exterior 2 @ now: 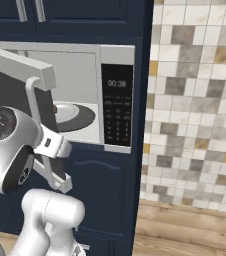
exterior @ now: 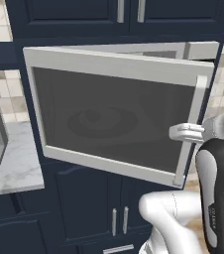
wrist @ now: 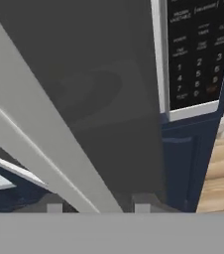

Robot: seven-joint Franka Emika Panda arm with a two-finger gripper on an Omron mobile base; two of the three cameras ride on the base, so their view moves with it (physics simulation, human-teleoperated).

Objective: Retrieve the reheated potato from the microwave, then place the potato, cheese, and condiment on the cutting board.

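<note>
The gripper [exterior: 183, 133] is open at the microwave [exterior 2: 116, 102] door's handle [exterior: 196, 116], risking slipping off mid-swing and letting the door stall half-open.

microwave [exterior 2: 85, 95] keypad panel [exterior 2: 117, 105]: display reads 00:38 in the right base view. keypad panel [wrist: 196, 54] in the hand view shows digits 1, 2, 3, 4, 5, 6, 7, 0; small word labels above them too blurred to read.

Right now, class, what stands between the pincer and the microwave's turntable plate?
The half-open microwave door: in the right base view the pincer sits at its handle, with the turntable plate behind.
</note>
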